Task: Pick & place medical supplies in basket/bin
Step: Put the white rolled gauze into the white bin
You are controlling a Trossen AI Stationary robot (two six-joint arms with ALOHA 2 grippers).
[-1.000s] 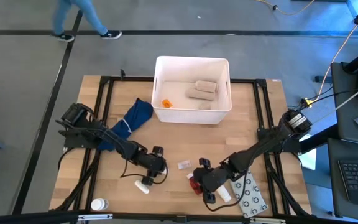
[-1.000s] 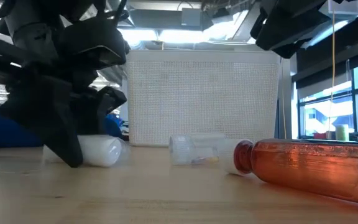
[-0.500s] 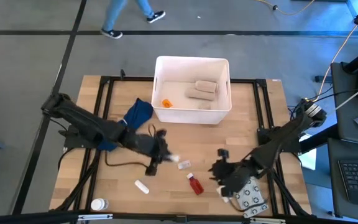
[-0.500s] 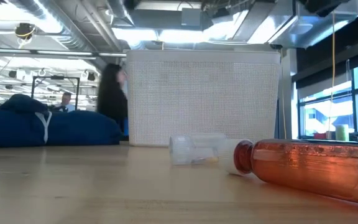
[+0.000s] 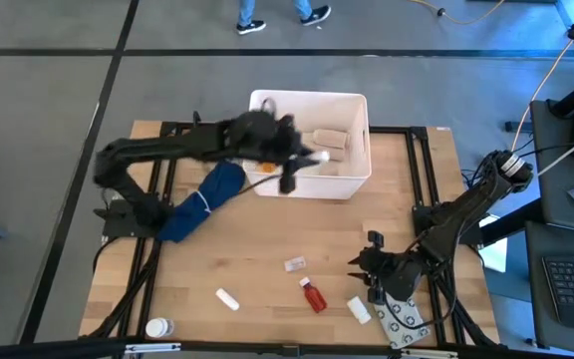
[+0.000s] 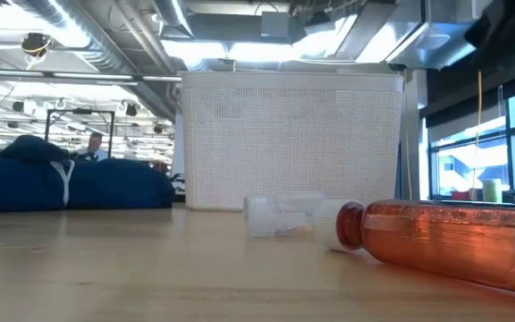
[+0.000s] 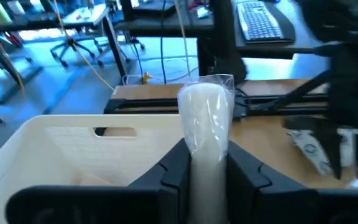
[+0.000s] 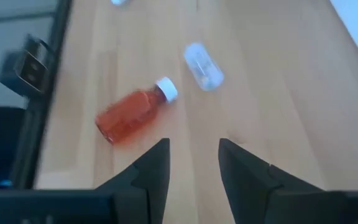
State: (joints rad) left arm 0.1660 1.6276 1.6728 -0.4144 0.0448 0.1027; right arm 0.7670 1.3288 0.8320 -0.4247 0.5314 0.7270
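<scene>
Above the white bin (image 5: 309, 145), at its left-centre, we see the left gripper (image 5: 297, 165) clamped on a white tube (image 7: 205, 118), which stands up between its two dark fingers (image 7: 173, 171) with a clear crimped end on top. That arm reaches in from the table's left edge, passing over the blue cloth (image 5: 203, 197) that lies just left of the bin. Inside the bin we make out beige wrapped rolls (image 5: 327, 143) and a small orange item (image 5: 265, 166).

Down at the near right, the right gripper (image 5: 369, 279) hovers low over the wood with its fingers (image 8: 151, 171) apart and nothing between them. Just beyond it lie the red bottle (image 5: 313, 295) with a white cap, on its side, and a small clear vial (image 5: 295, 263) a little farther off. A white tube (image 5: 359, 310) rests just beside the grey ring-patterned packet (image 5: 404, 319) at the near right edge. Farther left on the table (image 5: 267, 239) we see another white tube (image 5: 227, 298), and a white bottle (image 5: 156, 327) at the near left corner.
</scene>
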